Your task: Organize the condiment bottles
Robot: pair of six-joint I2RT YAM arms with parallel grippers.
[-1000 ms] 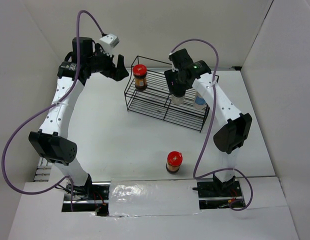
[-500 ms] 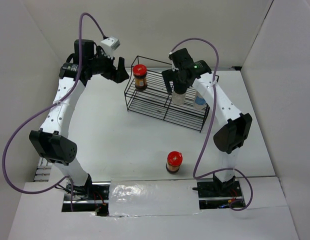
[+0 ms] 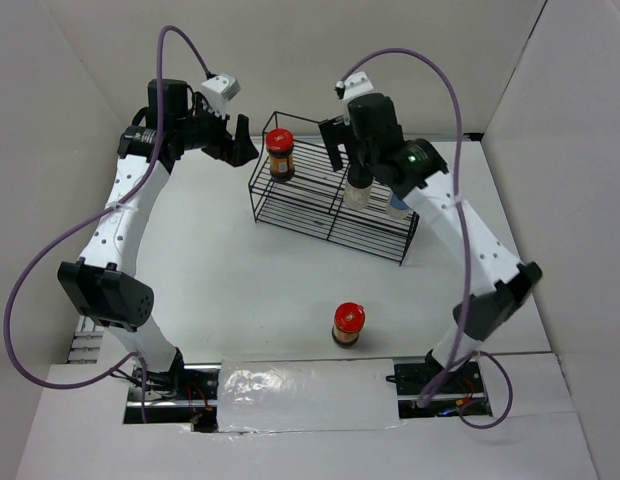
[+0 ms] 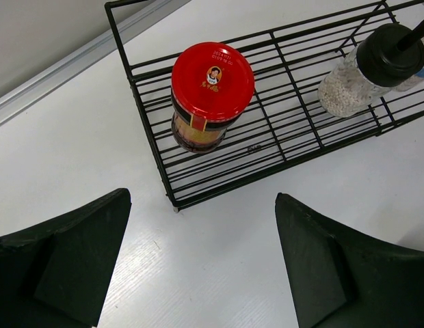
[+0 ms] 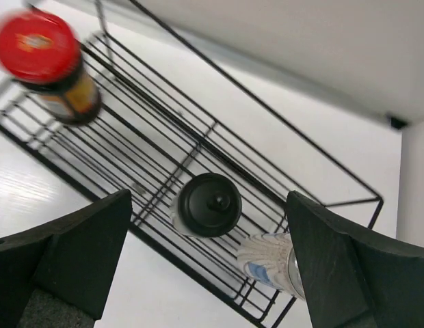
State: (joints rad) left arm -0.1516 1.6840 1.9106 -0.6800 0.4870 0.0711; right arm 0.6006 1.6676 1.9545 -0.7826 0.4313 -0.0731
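Observation:
A black wire rack (image 3: 328, 240) holds three condiment bottles. A red-lidded jar (image 3: 280, 152) stands at its left end, a black-capped clear shaker (image 3: 357, 190) in the middle, and a pale bottle with a bluish label (image 3: 397, 205) on the right. A second red-lidded jar (image 3: 349, 324) stands alone on the table near the front. My right gripper (image 5: 208, 198) hangs open straight above the shaker (image 5: 208, 205), apart from it. My left gripper (image 4: 202, 198) is open over the table just left of the rack, facing the racked jar (image 4: 212, 92).
White walls close in the table on the left, back and right. The rack's (image 4: 147, 130) thin black rim stands up around the bottles. A purple cable loops off each arm.
My right gripper has opened, let go of the shaker in the rack and risen above it. The right arm's elbow swung out to the right. The left arm barely moved.

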